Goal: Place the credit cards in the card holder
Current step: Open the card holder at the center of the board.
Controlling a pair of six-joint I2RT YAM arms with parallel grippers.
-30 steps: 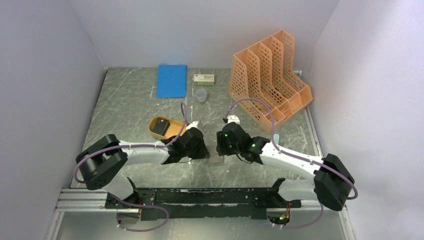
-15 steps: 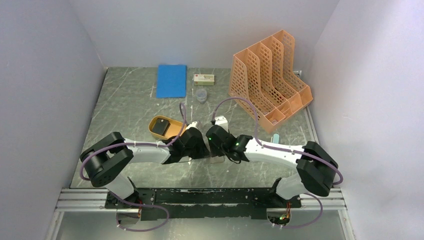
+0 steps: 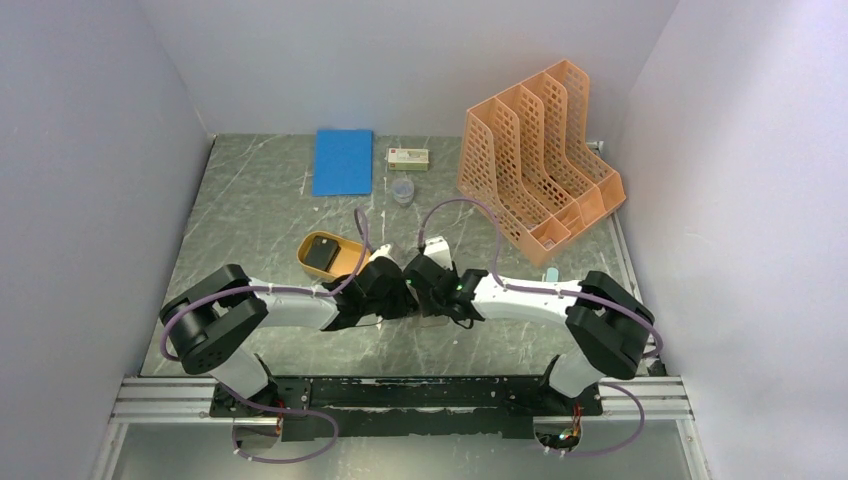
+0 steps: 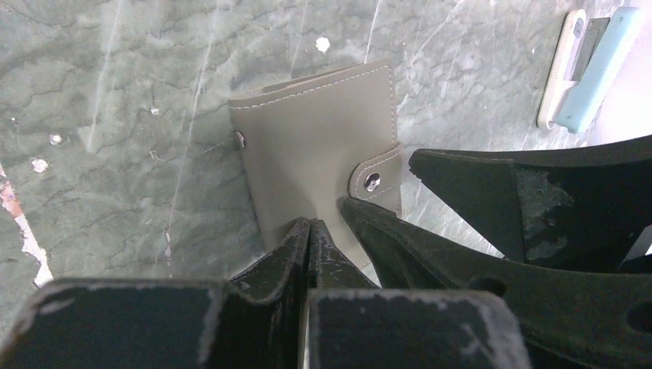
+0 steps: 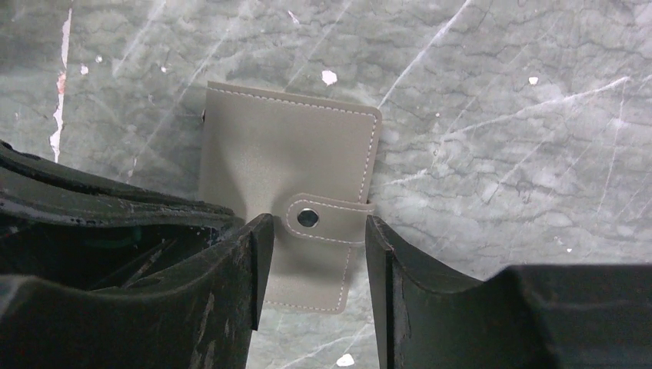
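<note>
Card holder (image 5: 292, 177): grey, snapped shut, flat on table (image 5: 500, 115), near centre. Left jaws: pressed together, tips at its edge; hold unclear. Right jaws: parted, straddling its snap strap (image 5: 327, 221). Dark card (image 3: 321, 252): in orange tray (image 3: 352, 260), far-left of holder.

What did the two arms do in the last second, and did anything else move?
The right gripper lowered and turned beside the left gripper. Open, it now straddles the snap tab of the card holder. The left gripper stayed put, shut, over the holder. Orange tray, blue notebook and file rack are unchanged.
</note>
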